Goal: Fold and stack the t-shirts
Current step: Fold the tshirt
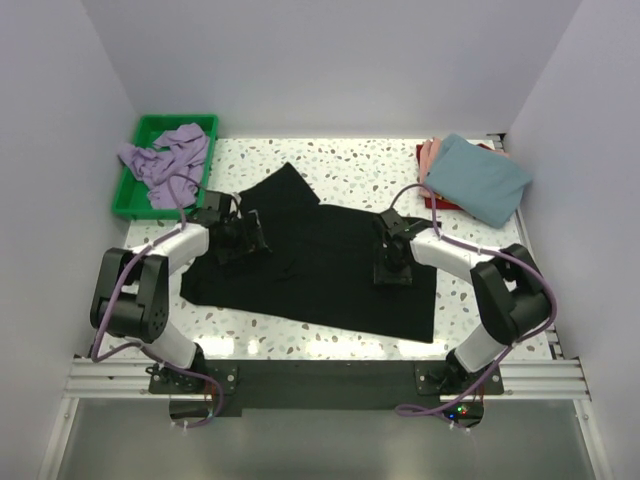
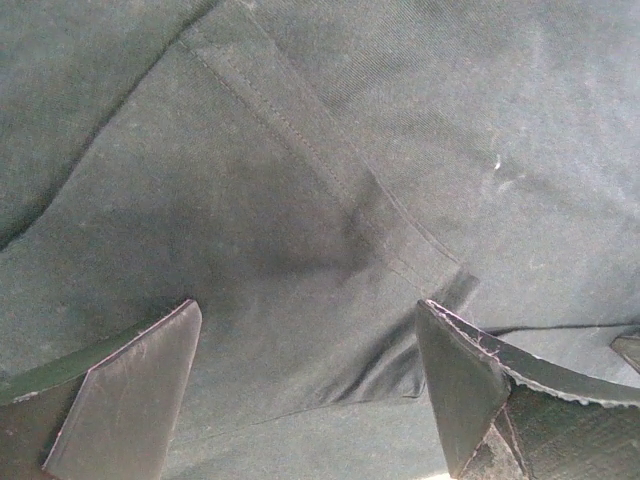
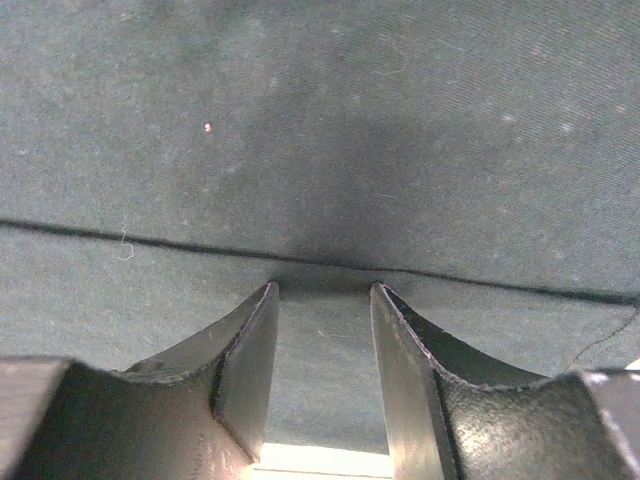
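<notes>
- Working on the black t-shirt point(image 1: 320, 275), spread nearly flat across the middle of the terrazzo table point(image 1: 350, 165); by the look of it, folding barely begun.
- Next, probably: pinch a single cloth layer at each side and carry both over evenly.
- Left gripper point(image 2: 308, 305): spread wide above a sleeve seam, clamping nothing.
- Right gripper point(image 3: 325, 288): narrowed to a slim gap, tips touching a cloth edge; no firm hold seen.
- Beyond: lavender tee point(image 1: 170, 155) crumpled in the green tray point(image 1: 128, 190), far left; teal-blue tee point(image 1: 478, 178) folded atop a pink tee point(image 1: 428, 152) and a dark red tee point(image 1: 436, 203), far right.
</notes>
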`<action>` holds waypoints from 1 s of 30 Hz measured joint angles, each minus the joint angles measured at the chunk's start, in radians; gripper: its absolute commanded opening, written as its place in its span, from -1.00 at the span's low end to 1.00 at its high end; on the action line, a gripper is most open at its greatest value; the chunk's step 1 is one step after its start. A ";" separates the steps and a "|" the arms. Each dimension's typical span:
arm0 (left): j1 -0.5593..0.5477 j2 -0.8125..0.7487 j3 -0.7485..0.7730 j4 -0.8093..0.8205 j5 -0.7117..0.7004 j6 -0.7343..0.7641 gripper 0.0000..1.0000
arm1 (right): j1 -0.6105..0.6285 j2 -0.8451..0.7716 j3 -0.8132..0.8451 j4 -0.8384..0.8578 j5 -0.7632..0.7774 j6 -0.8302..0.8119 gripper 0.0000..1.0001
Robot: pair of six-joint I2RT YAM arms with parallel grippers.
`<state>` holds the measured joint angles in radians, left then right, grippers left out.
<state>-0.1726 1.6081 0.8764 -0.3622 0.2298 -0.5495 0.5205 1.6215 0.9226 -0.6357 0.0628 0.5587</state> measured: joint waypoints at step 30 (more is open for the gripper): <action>-0.079 -0.455 -0.335 -0.215 -0.056 -0.274 0.94 | -0.005 -0.153 -0.159 -0.075 -0.093 0.078 -0.12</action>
<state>-0.2516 1.1534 0.5415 -0.5774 0.1741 -0.8238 0.5156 1.4689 0.7635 -0.7109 -0.0299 0.6369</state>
